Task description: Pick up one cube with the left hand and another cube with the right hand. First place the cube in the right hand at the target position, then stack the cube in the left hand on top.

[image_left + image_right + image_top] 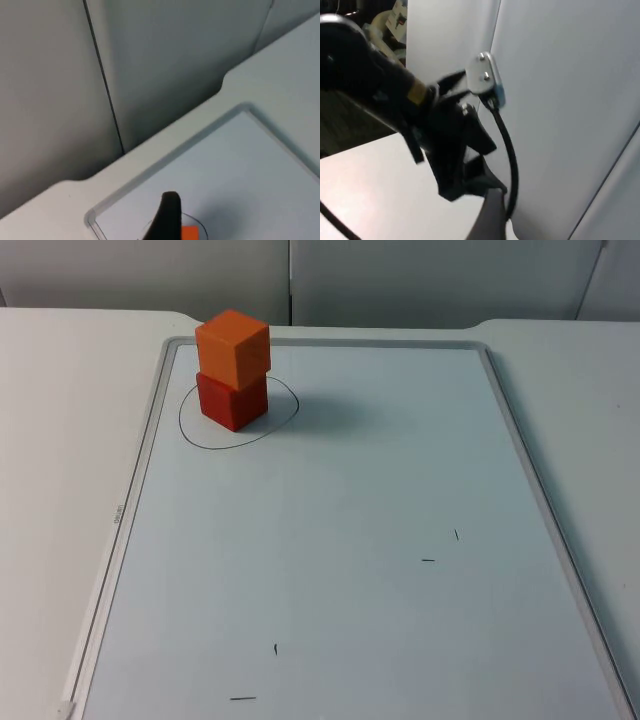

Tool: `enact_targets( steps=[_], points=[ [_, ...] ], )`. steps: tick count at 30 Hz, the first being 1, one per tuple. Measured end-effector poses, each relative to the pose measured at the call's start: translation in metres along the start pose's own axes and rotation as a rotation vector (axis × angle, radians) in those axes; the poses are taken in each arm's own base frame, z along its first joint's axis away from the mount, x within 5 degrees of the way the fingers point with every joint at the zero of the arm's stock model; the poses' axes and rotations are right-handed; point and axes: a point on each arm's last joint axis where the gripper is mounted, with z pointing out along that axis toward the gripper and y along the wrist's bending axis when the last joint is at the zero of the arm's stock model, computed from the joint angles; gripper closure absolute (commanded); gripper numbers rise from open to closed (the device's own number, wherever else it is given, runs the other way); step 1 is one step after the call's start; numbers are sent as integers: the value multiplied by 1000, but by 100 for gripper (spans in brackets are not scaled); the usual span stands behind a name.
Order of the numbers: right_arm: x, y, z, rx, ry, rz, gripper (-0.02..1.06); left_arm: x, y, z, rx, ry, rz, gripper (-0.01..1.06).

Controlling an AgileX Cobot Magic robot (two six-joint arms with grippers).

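An orange cube (pixel 233 348) stands on top of a red cube (pixel 232 401), turned slightly against it. The stack sits inside a hand-drawn black circle (pixel 190 432) at the far left of the whiteboard (pixel 140 475). My left gripper (pixel 169 217) is pulled back out of the top view, facing the board's far edge and apart from the stack; a sliver of the orange cube (pixel 190 233) lies just beside it. My right gripper (pixel 487 217) is pulled back off the board and faces the grey partition wall (pixel 570 100). Nothing is seen held in either one.
The whiteboard has a raised grey frame (pixel 522 455) and a few short pen marks (pixel 428 560) on its near half. White table top (pixel 60 420) lies to both sides. A black robot arm (pixel 395 95) stands in front of the right gripper.
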Motion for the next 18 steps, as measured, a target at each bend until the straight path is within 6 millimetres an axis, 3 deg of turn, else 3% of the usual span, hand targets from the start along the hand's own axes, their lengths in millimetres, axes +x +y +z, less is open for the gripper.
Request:
enact_targets(
  steps=[1, 2, 6, 7, 10, 12, 16, 18],
  points=[
    [1, 0, -1, -3, 9, 1, 31, -3, -5, -24, -8, -35, 9, 29],
    [1, 0, -1, -3, 9, 1, 31, -3, -5, -24, -8, -35, 9, 29],
    [5, 3, -13, -8, 31, -1, 31, 2, -23, -87, -22, -96, 39, 29],
    [5, 3, -13, -8, 31, -1, 31, 2, -23, -87, -22, -96, 39, 29],
    [11, 8, -19, -46, 54, 16, 31, 23, -38, -125, -20, -92, 46, 29],
    [15, 10, -16, -63, 70, 24, 31, 30, -41, -132, -17, -82, 43, 29],
    [44, 19, 5, -130, 204, 52, 31, 75, -54, -148, -25, -33, 28, 29],
    [51, 21, 9, -137, 225, 54, 31, 86, -56, -150, -33, -37, 24, 29]
  ],
)
